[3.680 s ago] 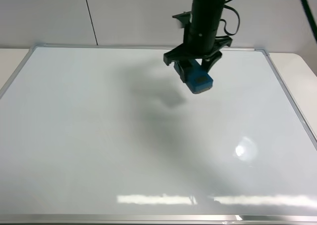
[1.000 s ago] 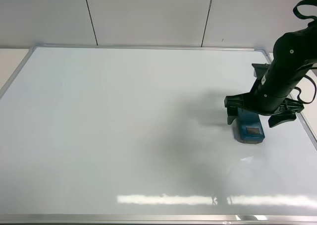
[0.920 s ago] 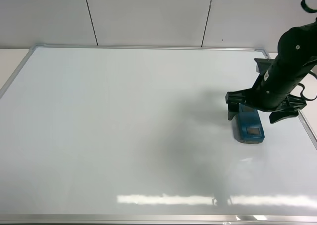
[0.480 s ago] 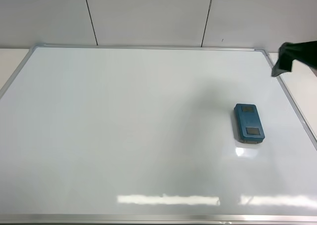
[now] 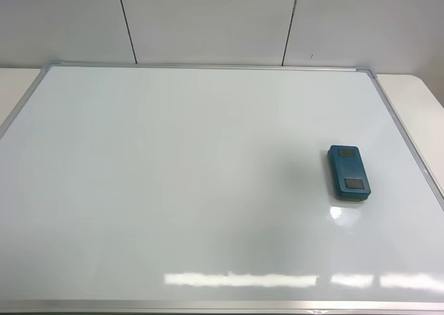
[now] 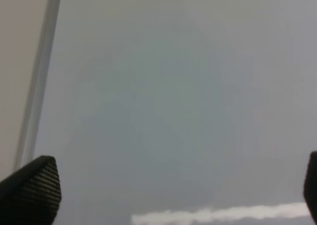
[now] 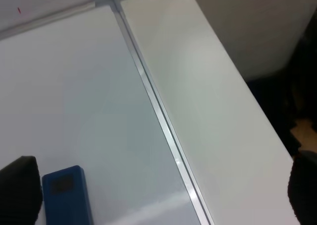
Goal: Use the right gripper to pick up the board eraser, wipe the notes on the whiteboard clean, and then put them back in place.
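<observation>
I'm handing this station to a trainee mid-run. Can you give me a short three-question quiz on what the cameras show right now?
1. True or false: the board eraser lies flat on the whiteboard.
2. Multiple choice: in the high view the eraser sits nearest the board's A) left edge, B) right edge, C) near edge.
3. Short answer: are any marker notes visible on the board?

Key: 1 true; 2 B; 3 no, the white surface shows only glare streaks.
</observation>
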Tool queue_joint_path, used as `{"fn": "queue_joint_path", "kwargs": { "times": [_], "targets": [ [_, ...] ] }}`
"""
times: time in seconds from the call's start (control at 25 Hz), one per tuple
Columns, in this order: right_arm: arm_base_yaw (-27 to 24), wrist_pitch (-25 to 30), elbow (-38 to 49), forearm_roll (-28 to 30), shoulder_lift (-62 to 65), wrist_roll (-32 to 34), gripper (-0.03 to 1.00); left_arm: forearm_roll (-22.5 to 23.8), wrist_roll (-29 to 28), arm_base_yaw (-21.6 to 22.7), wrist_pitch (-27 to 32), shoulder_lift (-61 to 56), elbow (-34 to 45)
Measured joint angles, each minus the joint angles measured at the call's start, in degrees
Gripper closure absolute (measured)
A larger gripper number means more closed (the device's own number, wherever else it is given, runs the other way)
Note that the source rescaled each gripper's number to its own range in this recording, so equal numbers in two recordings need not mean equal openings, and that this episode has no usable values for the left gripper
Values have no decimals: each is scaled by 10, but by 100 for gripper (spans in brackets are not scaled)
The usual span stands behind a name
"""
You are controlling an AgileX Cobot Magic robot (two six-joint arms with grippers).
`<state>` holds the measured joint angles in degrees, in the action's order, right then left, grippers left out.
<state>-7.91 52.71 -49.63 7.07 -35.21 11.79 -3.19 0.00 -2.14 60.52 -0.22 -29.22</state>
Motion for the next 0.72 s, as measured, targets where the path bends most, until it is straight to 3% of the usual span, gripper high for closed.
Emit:
{"fn": "queue_joint_path", "kwargs": {
  "times": [0.2,0.36,0.72],
  "targets": [
    [0,48,1,-61,138,-59,-3,0,0,0,0,0,0],
    [0,52,2,-110,215,-103,-3,0,0,0,0,0,0],
    [11,81,13,-119,322,-135,-3,0,0,0,0,0,0]
  ]
}}
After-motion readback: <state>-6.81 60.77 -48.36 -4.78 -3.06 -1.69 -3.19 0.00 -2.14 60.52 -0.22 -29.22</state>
